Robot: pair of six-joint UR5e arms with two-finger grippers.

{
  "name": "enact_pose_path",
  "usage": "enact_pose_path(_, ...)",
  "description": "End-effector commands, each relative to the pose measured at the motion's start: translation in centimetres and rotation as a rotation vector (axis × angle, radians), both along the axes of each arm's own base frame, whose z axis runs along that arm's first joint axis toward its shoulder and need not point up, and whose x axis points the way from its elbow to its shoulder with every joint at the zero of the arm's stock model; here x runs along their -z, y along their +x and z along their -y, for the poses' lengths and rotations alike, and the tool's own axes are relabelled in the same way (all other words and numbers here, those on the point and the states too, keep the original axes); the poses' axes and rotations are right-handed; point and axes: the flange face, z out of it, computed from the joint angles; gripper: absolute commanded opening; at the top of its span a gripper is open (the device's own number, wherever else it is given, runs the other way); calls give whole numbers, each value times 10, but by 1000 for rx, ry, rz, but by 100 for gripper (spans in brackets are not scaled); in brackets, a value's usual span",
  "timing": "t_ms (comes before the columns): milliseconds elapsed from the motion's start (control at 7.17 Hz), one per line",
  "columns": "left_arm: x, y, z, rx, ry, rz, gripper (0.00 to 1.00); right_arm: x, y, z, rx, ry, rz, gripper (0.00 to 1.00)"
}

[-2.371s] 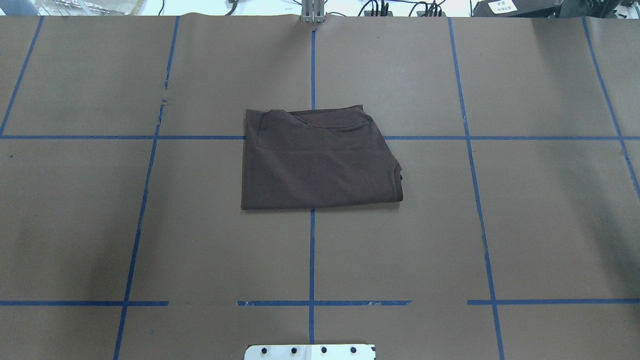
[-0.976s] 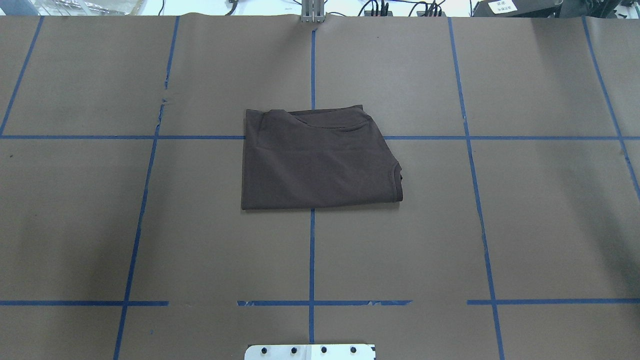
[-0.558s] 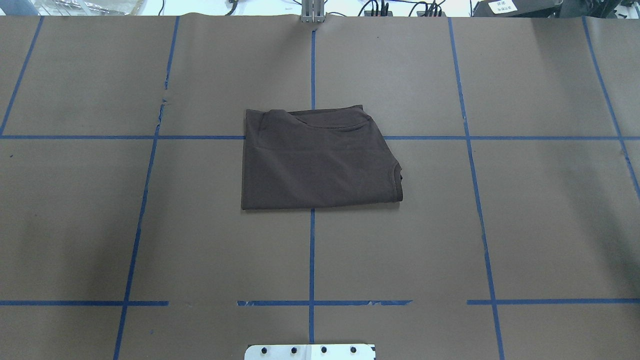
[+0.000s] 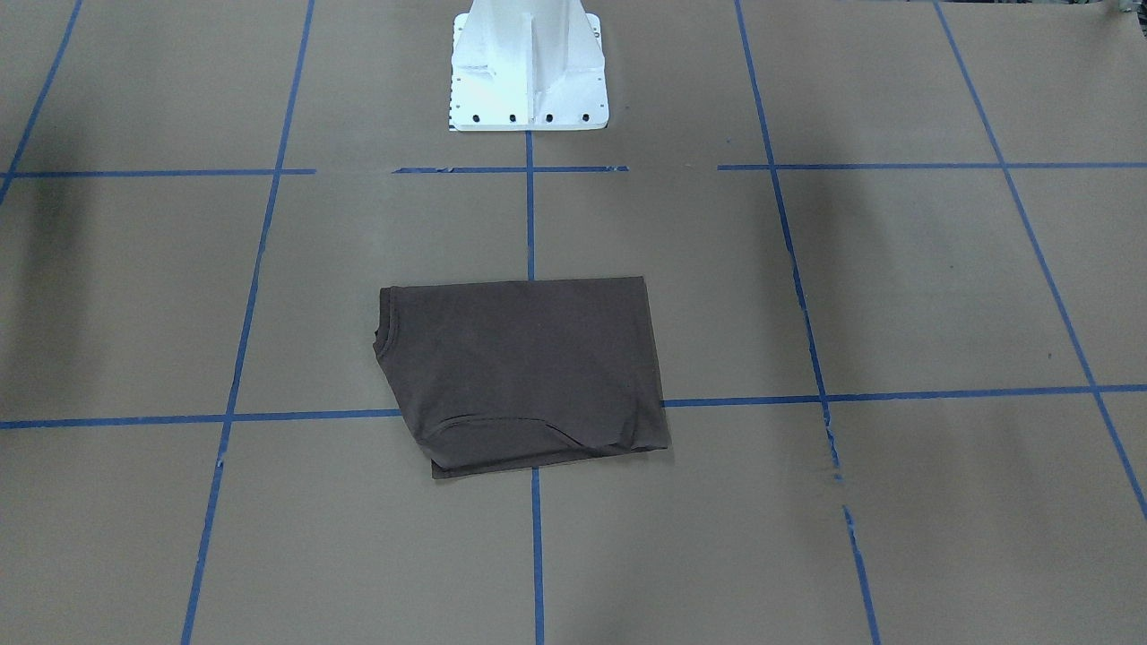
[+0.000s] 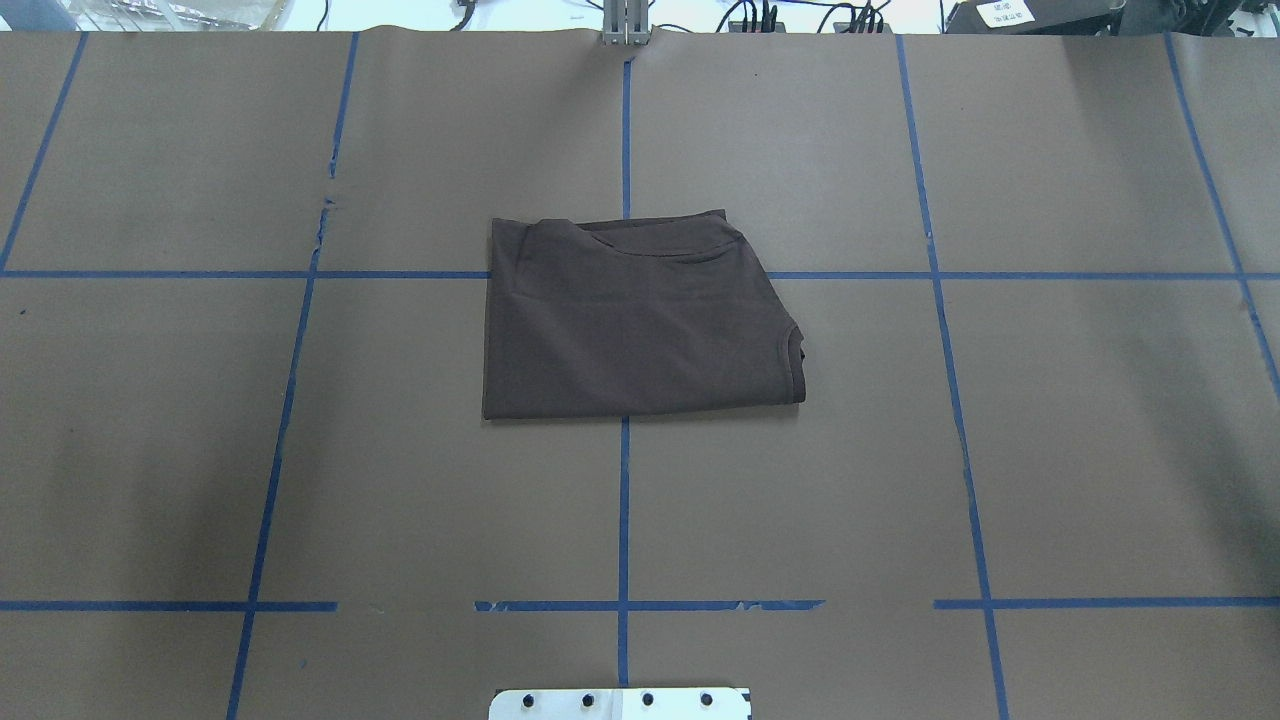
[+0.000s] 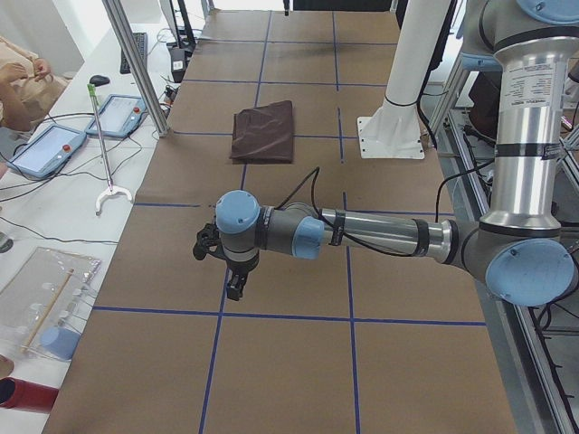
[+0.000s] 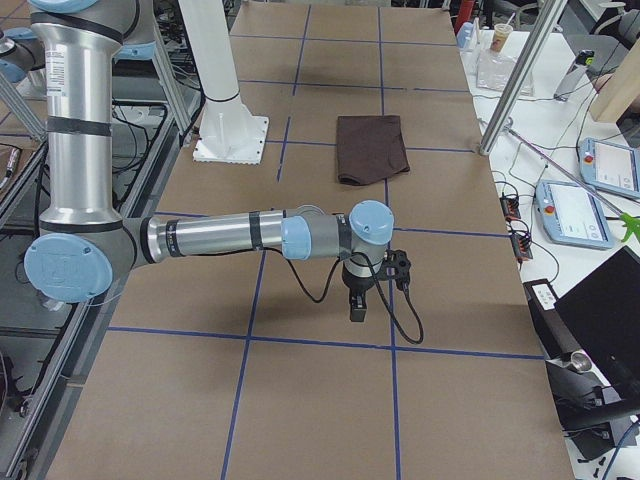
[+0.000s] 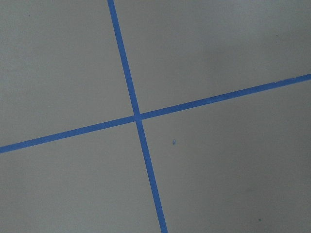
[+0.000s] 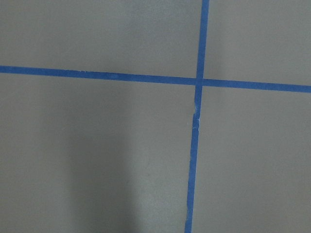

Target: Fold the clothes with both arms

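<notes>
The dark brown T-shirt (image 5: 635,318) lies folded into a flat rectangle at the table's middle, collar toward the far edge; it also shows in the front-facing view (image 4: 524,372), the left view (image 6: 264,132) and the right view (image 7: 371,148). My left gripper (image 6: 233,287) hangs over bare table far from the shirt, seen only in the left view. My right gripper (image 7: 358,305) hangs likewise, seen in the right view and at the top edge of the left view. I cannot tell whether either is open or shut. Both wrist views show only table paper and blue tape.
Brown paper with blue tape lines (image 5: 623,500) covers the table. The white pedestal base (image 4: 527,67) stands at the robot's side. Tablets (image 6: 43,147) and a grabber stick (image 6: 101,136) lie on a side bench; cups and a clear plastic bag lie at the other end.
</notes>
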Motion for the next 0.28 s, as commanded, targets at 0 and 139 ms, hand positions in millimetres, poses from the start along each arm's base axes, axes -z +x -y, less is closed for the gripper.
enact_pose_path(0,6,-1,1,0,11,-1,100,-3,-1,2,2,-3,-4,100)
enact_pose_path(139,8,-1,1,0,13,-1,100,-5,-1,2,3,-7,-3,100)
